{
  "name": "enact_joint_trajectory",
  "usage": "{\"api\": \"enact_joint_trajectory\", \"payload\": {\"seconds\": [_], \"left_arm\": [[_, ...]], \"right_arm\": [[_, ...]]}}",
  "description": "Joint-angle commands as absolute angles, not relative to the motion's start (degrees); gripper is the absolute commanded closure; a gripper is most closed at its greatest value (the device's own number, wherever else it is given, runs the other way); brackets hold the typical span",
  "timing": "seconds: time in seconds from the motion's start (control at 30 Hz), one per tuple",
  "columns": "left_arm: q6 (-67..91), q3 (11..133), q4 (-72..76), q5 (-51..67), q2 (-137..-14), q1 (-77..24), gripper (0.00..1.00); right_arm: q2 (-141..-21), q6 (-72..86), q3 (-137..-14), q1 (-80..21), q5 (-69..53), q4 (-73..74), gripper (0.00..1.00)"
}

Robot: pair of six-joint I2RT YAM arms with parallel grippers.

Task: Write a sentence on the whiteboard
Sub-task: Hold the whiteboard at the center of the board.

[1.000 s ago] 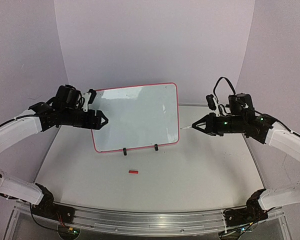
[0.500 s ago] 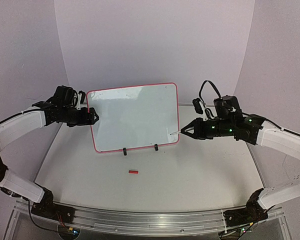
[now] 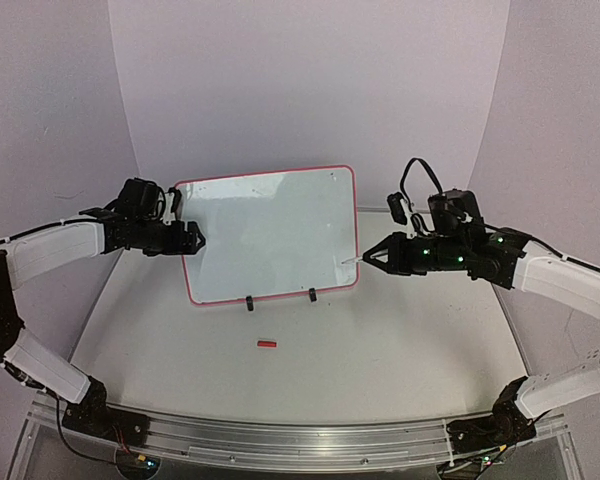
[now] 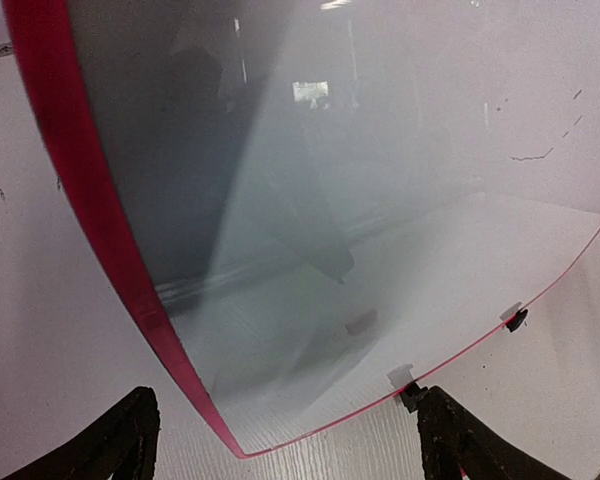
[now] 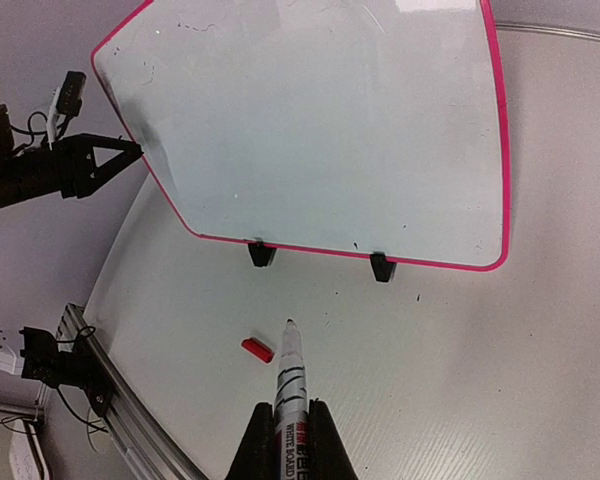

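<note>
The whiteboard stands upright on two black feet at mid-table, red-framed, its face blank but for faint specks; no sentence is in view. My left gripper is open at the board's left edge. In the left wrist view the board's lower corner lies between its spread fingers, touching neither. My right gripper is shut on a white marker, uncapped, its tip just off the board's lower right corner. The right wrist view shows most of the whiteboard ahead of the tip.
A small red marker cap lies on the table in front of the board, also in the right wrist view as the cap. Purple walls close in the table on three sides. A metal rail runs along the near edge.
My right gripper has carried the marker left, up to the board's right edge. My left gripper has opened wider and shifted to the board's left edge.
</note>
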State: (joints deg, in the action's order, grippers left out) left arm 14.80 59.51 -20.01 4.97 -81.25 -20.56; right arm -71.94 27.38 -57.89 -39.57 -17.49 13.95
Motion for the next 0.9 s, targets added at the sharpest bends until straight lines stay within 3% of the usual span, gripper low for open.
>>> {"api": "enact_joint_trajectory", "payload": {"seconds": [0.0, 0.43, 0.87], "left_arm": [[12.7, 60.3, -17.4, 5.9, -82.1, -20.3, 0.11], [13.7, 60.6, -14.1, 10.7, -83.6, -21.8, 0.13], [13.1, 66.0, -16.6, 4.0, -87.9, -29.2, 0.13]], "right_arm": [[-70.7, 28.0, -59.3, -40.0, -15.9, 12.3, 1.00], [-70.9, 28.0, -58.9, -39.9, -15.4, 12.3, 1.00], [-70.1, 27.8, -58.0, -39.9, -14.7, 12.4, 1.00]]}}
